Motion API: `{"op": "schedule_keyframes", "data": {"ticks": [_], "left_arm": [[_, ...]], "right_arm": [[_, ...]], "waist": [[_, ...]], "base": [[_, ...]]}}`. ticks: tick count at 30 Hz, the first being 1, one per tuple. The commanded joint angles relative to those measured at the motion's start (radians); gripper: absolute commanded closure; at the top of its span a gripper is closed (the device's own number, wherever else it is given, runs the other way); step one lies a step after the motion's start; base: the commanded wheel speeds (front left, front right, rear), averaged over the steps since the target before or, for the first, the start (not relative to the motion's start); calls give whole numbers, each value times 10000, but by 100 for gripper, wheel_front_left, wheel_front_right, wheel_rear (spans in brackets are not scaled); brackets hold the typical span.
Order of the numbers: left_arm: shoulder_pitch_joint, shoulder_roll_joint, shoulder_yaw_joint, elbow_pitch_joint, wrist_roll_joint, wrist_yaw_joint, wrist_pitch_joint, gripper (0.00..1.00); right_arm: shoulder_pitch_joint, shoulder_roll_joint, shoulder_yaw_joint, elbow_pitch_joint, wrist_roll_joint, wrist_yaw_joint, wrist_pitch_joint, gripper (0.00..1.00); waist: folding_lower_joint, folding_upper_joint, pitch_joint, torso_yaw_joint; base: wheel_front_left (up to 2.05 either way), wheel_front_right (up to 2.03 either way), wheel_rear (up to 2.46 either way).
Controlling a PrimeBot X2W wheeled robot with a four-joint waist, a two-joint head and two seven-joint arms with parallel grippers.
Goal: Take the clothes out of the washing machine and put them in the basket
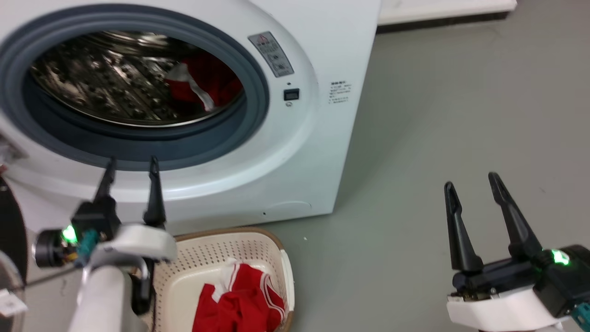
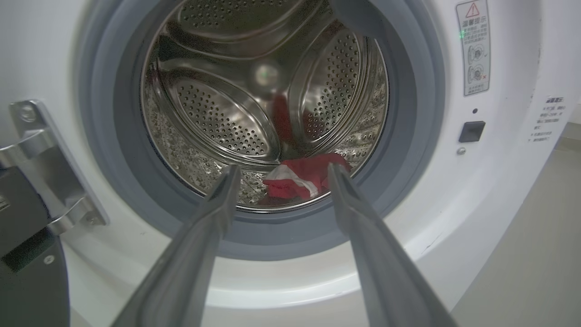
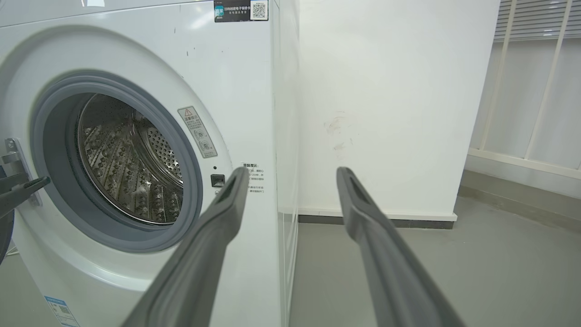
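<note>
1. Nearest, at the lower left of the head view: left gripper [image 1: 132,161], fingers spread apart and holding nothing. Hovers just outside the washing machine [image 1: 304,152], fingertips level with the lower lip of the grey gasket [image 1: 138,150].
2. At the lower right, well apart from the machine: right gripper [image 1: 471,182], likewise spread wide and empty, above bare grey floor [image 1: 438,115].
3. Just below the left arm, close against the machine's foot: the basket [image 1: 276,249], already holding a crumpled red garment [image 1: 239,299] with white trim.
4. Farther in, through the porthole: the remaining red garment [image 2: 297,179], bunched low on the bottom of the steel drum [image 2: 218,118], toward its right side in the head view. Lies straight ahead of the left gripper and a little down, framed between its two fingers in the left wrist view. No clear long axis; a loose heap with a white stripe across the front.
5. By judgement: left arm plainly the nearer one and lined up. Calls for a straight reach forward and down into the drum. In the way: the gasket lip, to be cleared going in and again coming out with cloth. At the left edge, door hinge [image 2: 50,159] and dark door [image 2: 27,281] beside the path, not across it.
6. Farthest: white wall [image 3: 386,91] beyond the machine's side.
</note>
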Motion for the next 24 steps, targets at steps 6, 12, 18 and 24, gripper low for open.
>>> {"op": "schedule_keyframes", "data": {"ticks": [6,12,18,24], "left_arm": [[-2362,1001,110,1803,196,-326,149,0],[-4895,1907,-57,3164,325,-678,1131,0],[-7110,2694,-399,4188,472,-988,2784,0],[-9116,3298,-825,4926,350,-1205,4542,0]], "right_arm": [[-863,7,332,-274,269,-3,-24,0],[-1551,8,508,-673,567,-3,-25,0],[-2175,8,562,-1098,952,-3,-25,0],[-2687,8,555,-1596,1247,-3,-25,0]], "waist": [[-1,0,1490,-978],[-1,0,2559,-1477],[-1,0,3638,-1884],[-1,0,4680,-2206]], "base": [[0,0,0],[0,0,0],[0,0,0],[0,0,0]]}}
